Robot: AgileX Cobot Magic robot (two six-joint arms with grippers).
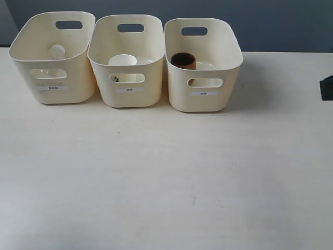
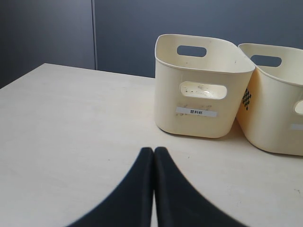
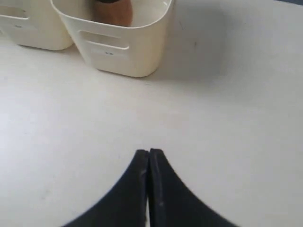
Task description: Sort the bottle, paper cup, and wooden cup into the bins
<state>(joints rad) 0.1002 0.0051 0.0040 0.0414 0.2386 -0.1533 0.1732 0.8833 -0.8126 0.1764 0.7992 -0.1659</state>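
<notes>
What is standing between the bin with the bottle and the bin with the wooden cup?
The middle bin, holding the paper cup, as the exterior view shows.

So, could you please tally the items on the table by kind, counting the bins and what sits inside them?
Bins: 3
Bottle: 1, in the left bin
Paper cup: 1, in the middle bin
Wooden cup: 1, in the right bin
Total: 6

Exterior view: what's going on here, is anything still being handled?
Nothing is held right now. The bottle sits in the left bin, the paper cup in the middle bin, and the wooden cup in the right bin. The left claw and right claw are both shut and empty over bare table, away from the bins.
</notes>
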